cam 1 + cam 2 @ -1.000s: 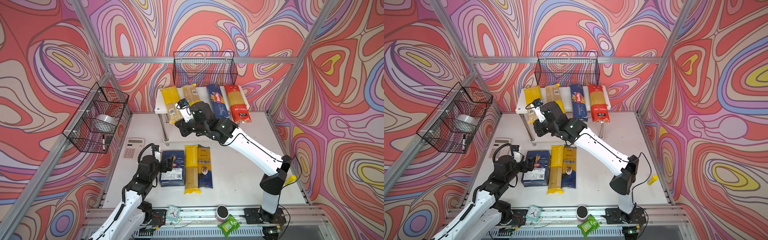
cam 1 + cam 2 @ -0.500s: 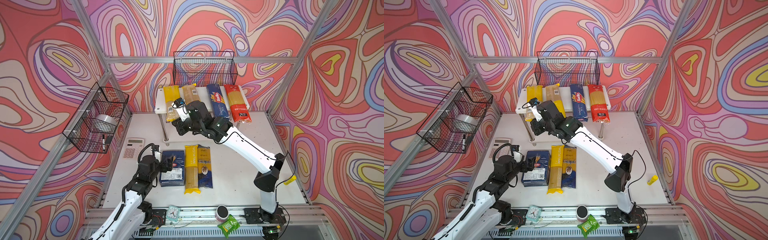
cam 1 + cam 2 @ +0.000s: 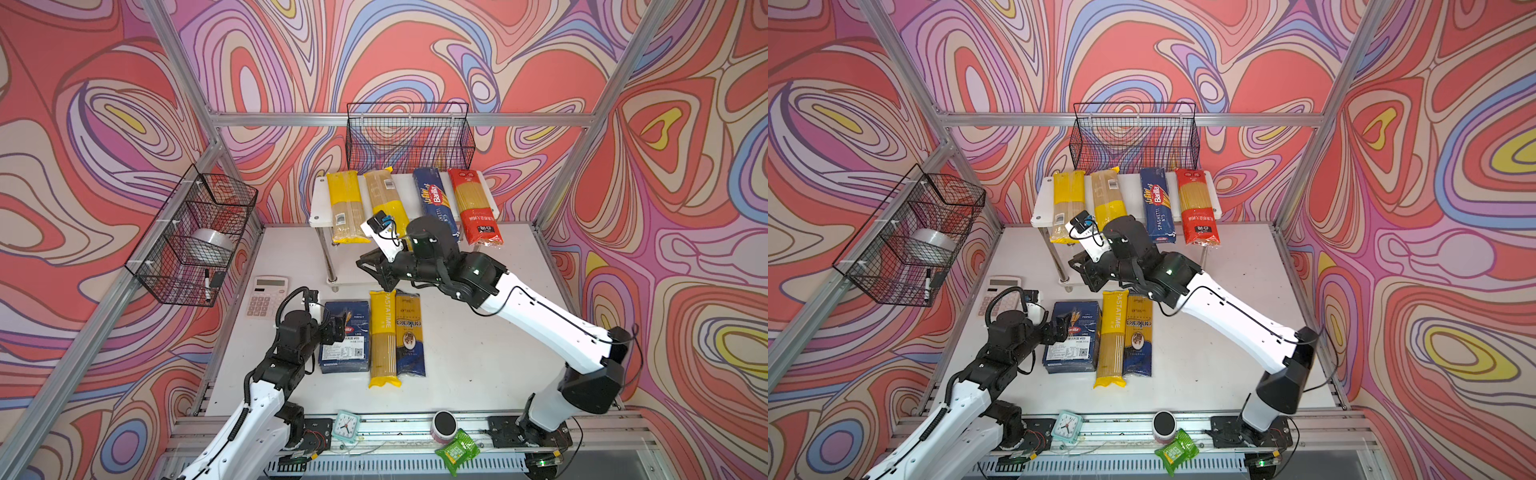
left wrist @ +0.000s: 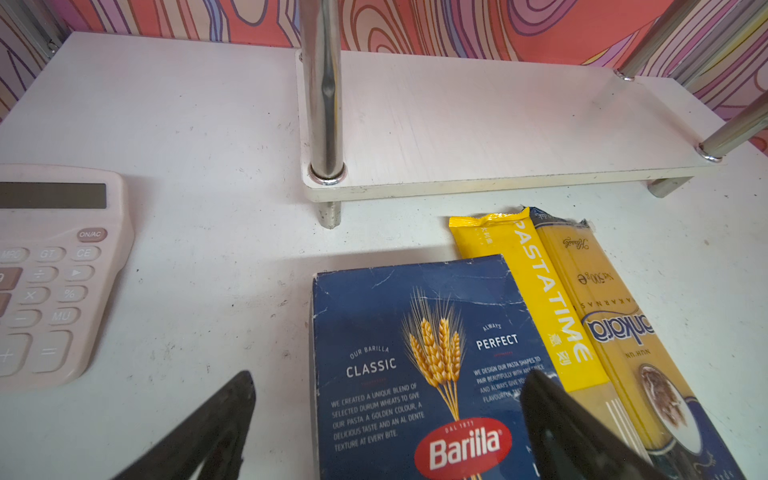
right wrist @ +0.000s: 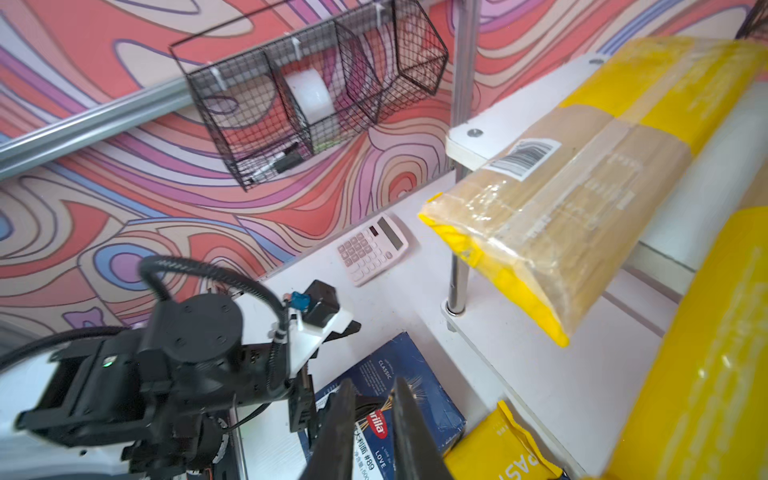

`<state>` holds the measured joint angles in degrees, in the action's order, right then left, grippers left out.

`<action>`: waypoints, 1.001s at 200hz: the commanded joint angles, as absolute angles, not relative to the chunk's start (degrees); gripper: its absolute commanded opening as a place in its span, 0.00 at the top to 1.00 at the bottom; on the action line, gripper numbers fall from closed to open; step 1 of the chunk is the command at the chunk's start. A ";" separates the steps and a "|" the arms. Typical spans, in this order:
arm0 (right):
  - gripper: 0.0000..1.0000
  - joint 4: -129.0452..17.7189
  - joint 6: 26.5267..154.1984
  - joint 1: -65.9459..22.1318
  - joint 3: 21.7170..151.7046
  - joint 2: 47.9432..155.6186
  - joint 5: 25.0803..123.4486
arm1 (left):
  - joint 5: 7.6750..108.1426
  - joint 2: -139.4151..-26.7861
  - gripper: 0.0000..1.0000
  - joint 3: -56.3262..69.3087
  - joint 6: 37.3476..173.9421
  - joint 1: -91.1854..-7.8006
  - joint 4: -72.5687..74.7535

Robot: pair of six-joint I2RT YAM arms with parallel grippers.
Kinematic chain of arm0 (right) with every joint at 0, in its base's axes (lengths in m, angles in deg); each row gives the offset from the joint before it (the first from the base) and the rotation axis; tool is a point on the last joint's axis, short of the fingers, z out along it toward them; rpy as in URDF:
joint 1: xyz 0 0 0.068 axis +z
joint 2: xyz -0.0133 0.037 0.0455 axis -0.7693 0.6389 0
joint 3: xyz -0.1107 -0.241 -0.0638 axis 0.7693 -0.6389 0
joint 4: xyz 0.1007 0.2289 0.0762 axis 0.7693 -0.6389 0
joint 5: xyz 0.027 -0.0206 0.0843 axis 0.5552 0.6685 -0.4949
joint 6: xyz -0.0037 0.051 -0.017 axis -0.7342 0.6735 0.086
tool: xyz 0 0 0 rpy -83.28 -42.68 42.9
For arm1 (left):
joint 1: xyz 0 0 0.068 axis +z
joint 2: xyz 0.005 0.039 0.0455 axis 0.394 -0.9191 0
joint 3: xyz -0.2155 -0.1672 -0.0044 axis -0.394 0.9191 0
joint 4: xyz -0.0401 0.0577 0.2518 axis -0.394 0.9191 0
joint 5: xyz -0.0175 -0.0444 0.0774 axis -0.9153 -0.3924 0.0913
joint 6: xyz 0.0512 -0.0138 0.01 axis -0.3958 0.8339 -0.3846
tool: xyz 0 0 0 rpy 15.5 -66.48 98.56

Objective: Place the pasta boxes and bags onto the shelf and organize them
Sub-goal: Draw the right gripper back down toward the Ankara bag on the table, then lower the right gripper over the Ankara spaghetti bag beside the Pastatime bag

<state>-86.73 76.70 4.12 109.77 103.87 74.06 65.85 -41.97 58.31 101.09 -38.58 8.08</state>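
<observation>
We had a white calculator [image 3: 266, 296] on the bench [image 3: 478, 353], a tape roll [image 3: 212, 245] in the side wire basket [image 3: 166, 266], and a clock [image 3: 345, 425] and green packet [image 3: 457, 449] up front.

Print on the pasta packs and the calculator

The navy carton [image 4: 419, 361] reads "Barilla", "DAL 1877", "OUR BARILLA CLASSIC" and "ALWAYS PERFECT"; its white sticker [image 3: 345, 351] bears "#89". Beside it the yellow bag [image 4: 540, 291] says "PASTA TIME", and the blue-gold bag [image 4: 615, 324] "ankara" and "Net 500 g". The long blue box [image 3: 1156, 205] on the shelf [image 3: 1040, 208] shows "Barilla" and "SPAGHETTI". The calculator [image 4: 54, 274] keys read "ON/AC", "CE", "GT" and "MU".
</observation>
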 commanded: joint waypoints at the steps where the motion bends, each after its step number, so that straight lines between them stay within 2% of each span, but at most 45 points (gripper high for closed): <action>1: 0.82 -84.08 75.57 6.21 101.27 98.66 75.22 | 66.53 -42.18 0.00 57.88 101.06 -38.36 7.33; 40: 0.80 -88.20 81.05 7.33 89.35 91.56 81.67 | 66.36 -42.16 0.00 58.00 100.95 -38.35 7.24; 81: 0.81 -83.43 86.08 8.66 73.16 82.67 93.42 | 65.84 -43.53 0.00 57.32 100.76 -38.33 7.24; 113: 0.82 -81.69 91.64 8.66 66.23 82.75 98.96 | 66.30 -43.65 0.00 57.13 100.90 -38.40 7.79; 124: 0.77 -81.95 93.54 8.66 65.18 83.39 100.93 | 66.89 -42.38 0.00 57.68 101.07 -38.36 7.75; 145: 0.76 -83.50 95.49 8.51 64.15 84.70 104.56 | 67.54 -40.12 0.00 58.58 101.43 -38.35 7.94; 200: 0.66 -82.86 101.31 3.66 63.62 93.53 95.51 | 68.82 -42.41 0.00 57.34 102.09 -38.37 8.91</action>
<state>-84.11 96.85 5.43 64.57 90.01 98.86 67.55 -40.79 58.31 101.31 -38.58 8.12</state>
